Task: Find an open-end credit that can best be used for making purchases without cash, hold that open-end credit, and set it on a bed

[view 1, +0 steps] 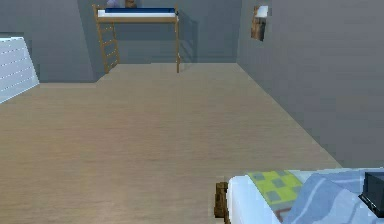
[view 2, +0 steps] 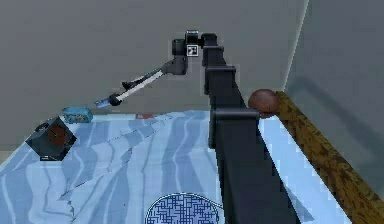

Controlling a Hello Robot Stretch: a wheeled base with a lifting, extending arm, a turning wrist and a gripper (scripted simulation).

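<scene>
A wood-plank floor (view 1: 150,130) ran across the forward view to plain grey walls (view 1: 310,70). The bed (view 2: 110,165) took up most of the arm side view. Its blue-and-white rippled cover lay rumpled, and a wooden side rail (view 2: 325,160) ran along the arm side view's right. A corner of blue bedding with a yellow-green patterned patch (view 1: 275,186) and a wooden post (view 1: 220,199) showed at the forward view's lower right.

The dark arm (view 2: 235,140) stood up from the bottom edge, over the cover, to its one white marker square (view 2: 190,46). From there the jaws pointed down toward the arm side view's left, and the thin fingers (view 2: 130,90) ended near the far left part of the bedding. Whether the jaws gripped anything could not be told, because small things lay on the cover close to their tip.

Against the far wall in the forward view stood a tall wooden frame (view 1: 108,45) carrying a raised blue-and-white mattress (view 1: 137,14). A white slatted piece of furniture (view 1: 14,66) sat at that view's left edge, and a small boxy fixture (view 1: 261,24) hung on the wall to the right.

On the bed lay these things:
- a round blue mesh-patterned thing (view 2: 185,210) at the bottom edge, left of the arm
- a dark box (view 2: 52,138) with an orange face, near the cover's left end
- a brown ball (view 2: 263,100) right of the arm, by the rail
- a small teal thing (view 2: 77,114) just beside the box and near the fingertips
- a small flat reddish thing (view 2: 145,116) between the fingers and the arm

These were too small to tell which of them, if any, was the credit card.
</scene>
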